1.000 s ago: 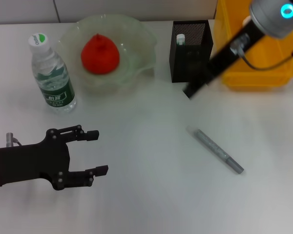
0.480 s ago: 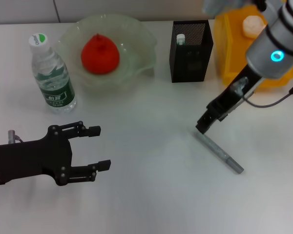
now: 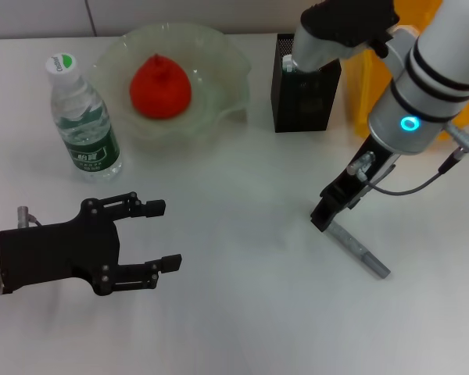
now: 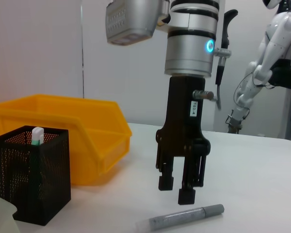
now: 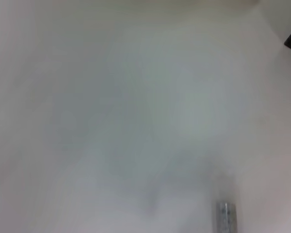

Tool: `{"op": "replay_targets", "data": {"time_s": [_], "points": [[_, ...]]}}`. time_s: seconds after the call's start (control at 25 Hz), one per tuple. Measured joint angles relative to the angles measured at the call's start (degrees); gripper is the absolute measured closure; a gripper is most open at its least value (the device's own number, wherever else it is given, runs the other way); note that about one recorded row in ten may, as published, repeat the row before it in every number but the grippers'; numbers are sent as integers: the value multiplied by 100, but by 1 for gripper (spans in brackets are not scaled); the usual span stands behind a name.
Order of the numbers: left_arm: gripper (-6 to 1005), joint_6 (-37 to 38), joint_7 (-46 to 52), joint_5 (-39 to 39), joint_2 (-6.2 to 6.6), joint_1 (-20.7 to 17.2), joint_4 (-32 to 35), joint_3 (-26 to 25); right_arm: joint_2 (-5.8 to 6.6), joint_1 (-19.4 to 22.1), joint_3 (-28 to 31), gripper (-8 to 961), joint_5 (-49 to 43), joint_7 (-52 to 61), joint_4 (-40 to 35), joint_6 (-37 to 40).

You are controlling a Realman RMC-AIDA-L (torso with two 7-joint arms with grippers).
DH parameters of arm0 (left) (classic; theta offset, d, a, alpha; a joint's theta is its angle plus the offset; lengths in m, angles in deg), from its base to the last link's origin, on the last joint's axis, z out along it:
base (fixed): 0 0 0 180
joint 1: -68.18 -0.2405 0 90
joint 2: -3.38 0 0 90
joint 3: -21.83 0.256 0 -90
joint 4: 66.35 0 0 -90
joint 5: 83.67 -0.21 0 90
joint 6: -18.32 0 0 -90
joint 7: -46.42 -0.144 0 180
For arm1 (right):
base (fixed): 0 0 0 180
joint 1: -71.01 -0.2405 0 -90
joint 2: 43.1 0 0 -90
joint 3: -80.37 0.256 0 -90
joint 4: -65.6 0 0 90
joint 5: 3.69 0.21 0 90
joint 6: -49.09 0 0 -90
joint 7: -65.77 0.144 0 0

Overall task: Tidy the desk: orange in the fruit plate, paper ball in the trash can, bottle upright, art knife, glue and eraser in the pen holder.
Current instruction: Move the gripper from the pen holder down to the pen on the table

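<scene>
My right tool (image 3: 325,219) hangs just above one end of the art knife (image 3: 358,250) lying on the counter (image 3: 242,312) — fingers spread, gripping nothing. My left tool (image 3: 162,234) waits open near the counter's front, well apart.

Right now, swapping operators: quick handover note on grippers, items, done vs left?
Right gripper: open, pointing down just above one end of the grey art knife, which lies flat on the desk; not gripped.
Left gripper: open, idle at the near left.
Done: orange in fruit plate; bottle upright; a white-capped item stands in the pen holder.
Left: art knife into holder. Paper ball in the yellow bin; eraser not visible; yellow bin beside holder.
</scene>
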Motion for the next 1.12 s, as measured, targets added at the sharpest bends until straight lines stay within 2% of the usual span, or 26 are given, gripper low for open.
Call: {"op": "replay_targets", "data": {"time_s": [0.36, 1.12], "points": [[214, 2, 2, 9, -11, 12, -8, 0, -5, 9, -255, 383, -69, 99, -269, -496], [214, 33, 8, 8, -21, 13, -39, 0, -21, 64, -718, 447, -28, 85, -496, -937]]}}
